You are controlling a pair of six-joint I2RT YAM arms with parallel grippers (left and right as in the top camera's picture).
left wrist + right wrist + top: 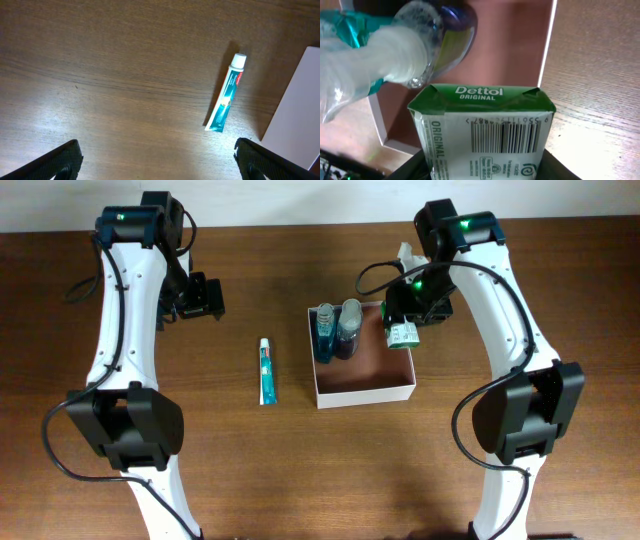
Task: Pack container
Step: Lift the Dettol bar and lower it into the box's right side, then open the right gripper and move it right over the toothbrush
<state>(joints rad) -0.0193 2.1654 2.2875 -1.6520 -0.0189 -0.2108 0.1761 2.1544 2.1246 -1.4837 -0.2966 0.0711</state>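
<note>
Right end effector grips Dettol box, seemingly over container (bottles inside).

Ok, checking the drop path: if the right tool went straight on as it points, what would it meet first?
Probably the container floor: the right tool holds a soap box aimed there. A bottle sits close beside that line; depth is unclear.

Table: dark brown, wood-grained. Container: white walls, pinkish-brown inside. Toothpaste tube: teal and white, white cap. Dettol box: green top, white side, black barcode. My left fingers: black.
</note>
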